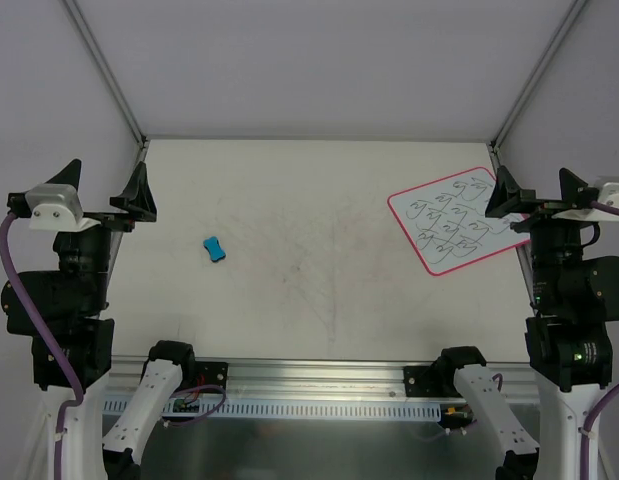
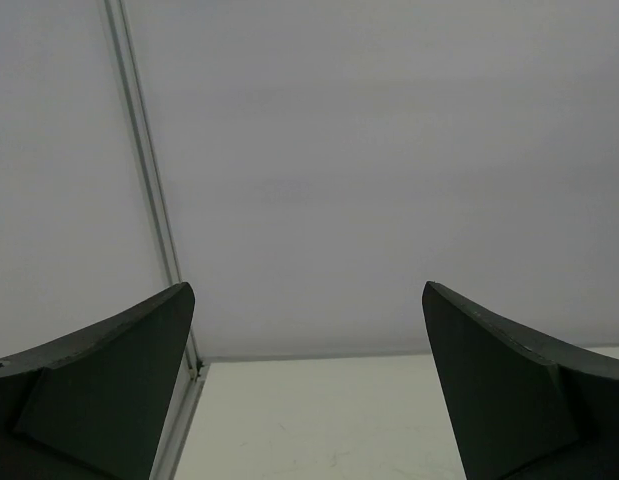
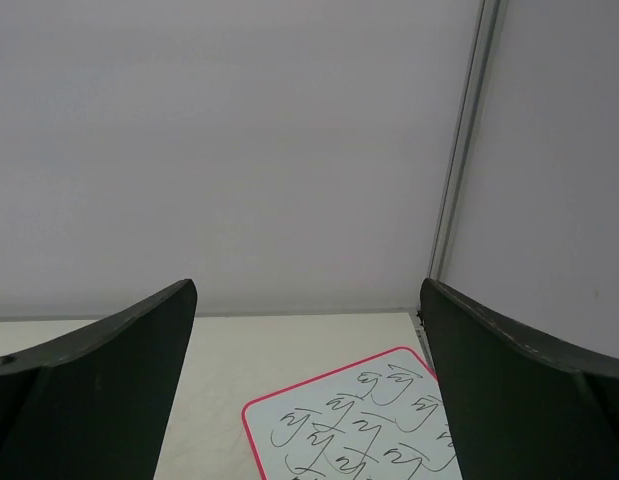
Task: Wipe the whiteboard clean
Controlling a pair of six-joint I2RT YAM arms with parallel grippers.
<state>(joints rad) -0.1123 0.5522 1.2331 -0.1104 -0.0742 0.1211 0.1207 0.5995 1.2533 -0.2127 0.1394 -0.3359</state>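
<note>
Left gripper (image 1: 104,192) held raised at left edge of table (image 1: 319,190), fingers spread wide, nothing gripped. Right gripper (image 1: 537,195) likewise spread and empty, held above right side of whiteboard (image 1: 454,220). Whiteboard laid flat and askew at far right, filled with rows of dark looping scribbles. No word, label or brand can be read. Blue eraser (image 1: 215,248) left of centre, well apart from board, untouched. Wiping judged not begun; eraser to be grasped first, then carried across to board.

Scribbled whiteboard (image 3: 354,425) between spread claw (image 3: 309,400) fingers
</note>
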